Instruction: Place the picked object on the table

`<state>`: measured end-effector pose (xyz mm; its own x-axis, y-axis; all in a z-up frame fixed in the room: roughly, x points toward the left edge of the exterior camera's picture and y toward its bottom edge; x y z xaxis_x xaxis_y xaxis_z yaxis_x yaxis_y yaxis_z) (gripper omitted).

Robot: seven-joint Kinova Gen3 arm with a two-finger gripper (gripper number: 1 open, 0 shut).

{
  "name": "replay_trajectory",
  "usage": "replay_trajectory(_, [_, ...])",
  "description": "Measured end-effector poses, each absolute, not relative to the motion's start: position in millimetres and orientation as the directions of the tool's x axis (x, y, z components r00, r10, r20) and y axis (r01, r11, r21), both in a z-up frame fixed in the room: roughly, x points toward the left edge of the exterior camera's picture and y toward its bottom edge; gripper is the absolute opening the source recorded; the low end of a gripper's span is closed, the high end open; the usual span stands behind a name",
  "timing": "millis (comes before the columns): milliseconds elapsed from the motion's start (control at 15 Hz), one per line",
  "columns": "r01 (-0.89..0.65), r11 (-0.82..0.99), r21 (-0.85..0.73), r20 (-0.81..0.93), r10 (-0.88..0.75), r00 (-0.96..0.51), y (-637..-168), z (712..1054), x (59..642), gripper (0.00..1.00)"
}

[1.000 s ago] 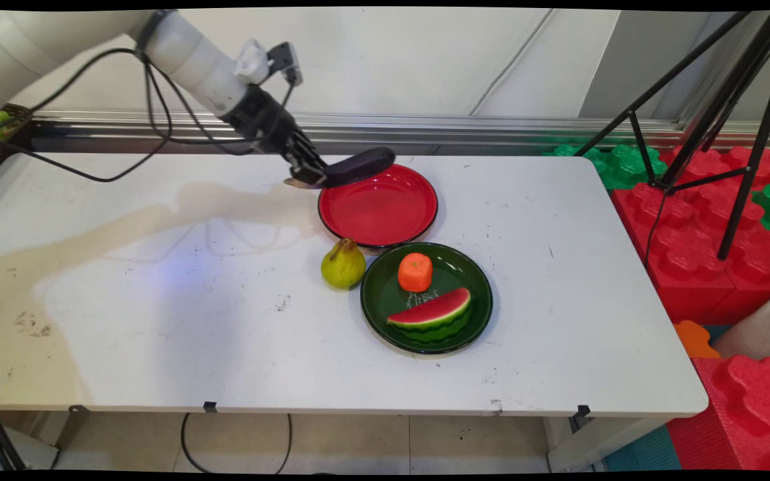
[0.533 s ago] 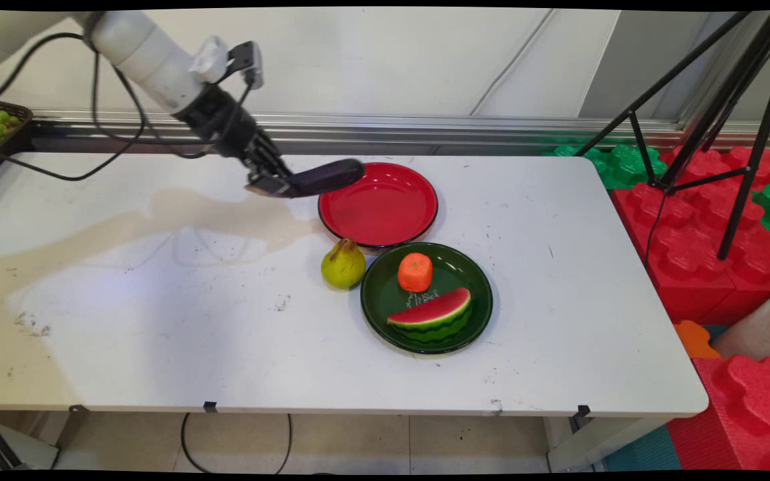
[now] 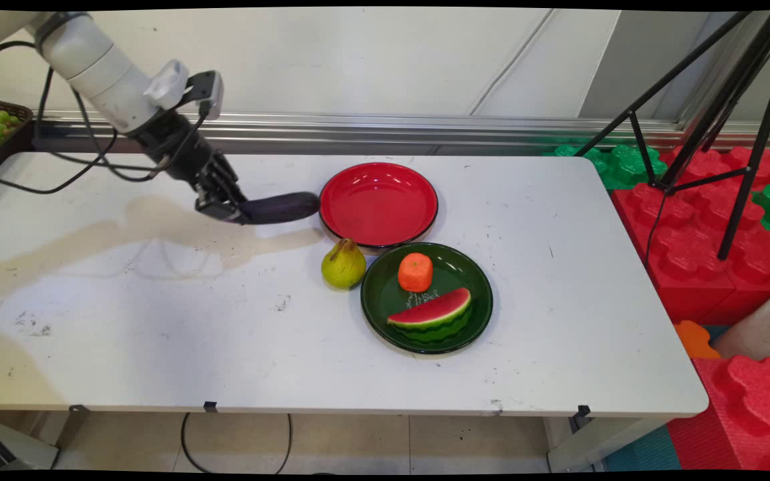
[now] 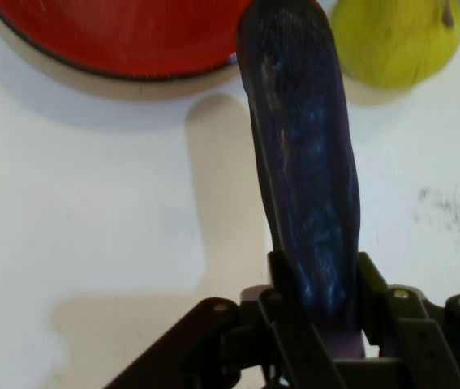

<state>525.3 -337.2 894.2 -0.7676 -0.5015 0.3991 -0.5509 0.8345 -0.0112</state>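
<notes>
Eggplant (image 3: 279, 207) carried left off red plate (image 3: 378, 204), fingers (image 4: 282, 288) clamped on it

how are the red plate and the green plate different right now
The red plate holds nothing; the green plate carries an orange fruit and a watermelon slice. The red plate sits farther back, toward the wall; the green plate is nearer the camera. Both are round, glossy, and rest on the table, almost touching.

Looks down from above the near side across the white desk (image 3: 158, 347); rides close on the hand; shares the glossy red plate (image 3: 378, 204) (image 4: 124, 36).
</notes>
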Motion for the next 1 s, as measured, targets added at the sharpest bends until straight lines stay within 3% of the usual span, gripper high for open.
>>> replay_trajectory(867, [-0.542, 0.840, 0.009, 0.341, -0.513, -0.788, -344.8, 822.0, 539.8, 0.00])
replay_trajectory(933, [-0.546, 0.838, 0.012, 0.340, -0.517, -0.786, -345.9, 817.0, 540.0, 1.00])
replay_trajectory(1000, [-0.548, 0.837, 0.014, 0.340, -0.519, -0.784, -346.7, 814.1, 540.1, 1.00])
